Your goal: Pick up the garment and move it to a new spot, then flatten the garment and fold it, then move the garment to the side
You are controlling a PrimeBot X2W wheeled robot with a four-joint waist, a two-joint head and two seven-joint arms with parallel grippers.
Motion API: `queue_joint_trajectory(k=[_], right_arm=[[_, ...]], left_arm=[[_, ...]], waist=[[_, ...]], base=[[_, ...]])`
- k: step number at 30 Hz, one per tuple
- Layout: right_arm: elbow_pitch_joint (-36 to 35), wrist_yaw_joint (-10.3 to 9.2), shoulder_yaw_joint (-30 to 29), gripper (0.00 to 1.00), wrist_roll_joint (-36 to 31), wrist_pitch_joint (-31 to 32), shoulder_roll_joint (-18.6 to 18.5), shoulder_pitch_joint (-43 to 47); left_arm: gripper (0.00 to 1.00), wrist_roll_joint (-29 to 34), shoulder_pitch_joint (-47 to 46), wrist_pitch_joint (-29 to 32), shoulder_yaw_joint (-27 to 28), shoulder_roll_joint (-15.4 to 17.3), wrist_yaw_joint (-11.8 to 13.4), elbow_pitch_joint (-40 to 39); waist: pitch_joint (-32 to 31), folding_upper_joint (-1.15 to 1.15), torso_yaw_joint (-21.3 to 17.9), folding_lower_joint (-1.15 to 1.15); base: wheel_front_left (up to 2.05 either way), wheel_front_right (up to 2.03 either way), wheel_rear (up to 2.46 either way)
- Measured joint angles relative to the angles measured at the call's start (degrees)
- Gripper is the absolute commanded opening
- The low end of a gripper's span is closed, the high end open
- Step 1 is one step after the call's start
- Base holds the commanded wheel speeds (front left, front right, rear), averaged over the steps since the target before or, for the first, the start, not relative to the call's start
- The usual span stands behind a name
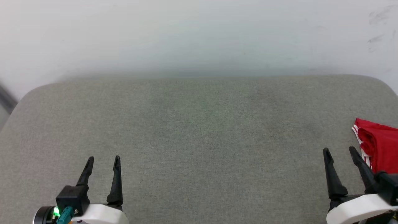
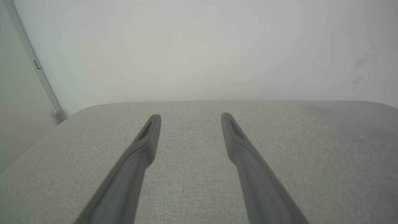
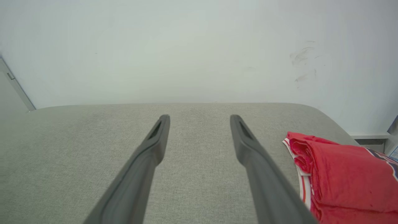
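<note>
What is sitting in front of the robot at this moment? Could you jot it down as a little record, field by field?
surface: grey cloth-covered table, mostly bare
backdrop: pale wall with a few scuff marks
shirt: red shirt with red-and-white striped trim, folded into a bundle at the table's right edge
left jaws: open, holding nothing, over bare table
right jaws: open, holding nothing, just left of the shirt and not gripping it
</note>
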Motion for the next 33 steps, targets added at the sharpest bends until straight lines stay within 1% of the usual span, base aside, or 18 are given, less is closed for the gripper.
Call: queue_joint_trajectory(k=[6, 12, 17, 29, 30, 33], right_arm=[[-0.2, 0.0, 0.9, 1.0, -0.4, 0.3, 0.4, 0.9], [-0.3, 0.0, 1.5, 1.0, -0.8, 0.4, 0.3, 0.8], [-0.2, 0.0, 1.5, 1.0, -0.9, 0.3, -0.3, 0.2], [-0.5, 0.0, 1.6, 1.0, -0.9, 0.2, -0.5, 0.2], [-0.2, 0.01, 1.6, 0.0, -0.9, 0.2, -0.4, 0.2], [1.5, 0.01, 1.7, 0.0, -0.7, 0.3, -0.2, 1.1]], left_arm=[[1.0, -0.1, 0.9, 0.0, 0.0, -0.5, -0.1, 0.3], [1.0, -0.1, 0.6, -0.1, 0.9, -0.7, -1.8, 2.0], [1.0, 0.2, 0.5, -0.1, 1.7, -1.4, -2.7, 2.7], [1.0, 1.4, 0.3, -0.1, 3.0, -2.5, -4.1, 3.6], [0.0, 1.4, 0.4, -0.1, 2.9, -2.7, -4.1, 3.9], [0.0, 1.2, 1.6, 0.2, 2.2, -3.9, -4.3, 5.2]], waist=[[-0.7, 0.0, -0.2, 0.0], [-0.7, 0.0, -0.3, 0.0], [-0.7, 0.0, -0.4, 0.0], [-0.6, 0.0, -0.4, 0.0], [-0.6, 0.0, -0.4, 0.01], [-0.6, 0.0, -0.4, 0.01]], base=[[0.0, 0.0, 0.0], [0.0, 0.0, 0.0], [0.0, 0.0, 0.0], [0.0, 0.0, 0.0], [0.0, 0.0, 0.0], [0.0, 0.0, 0.0]])
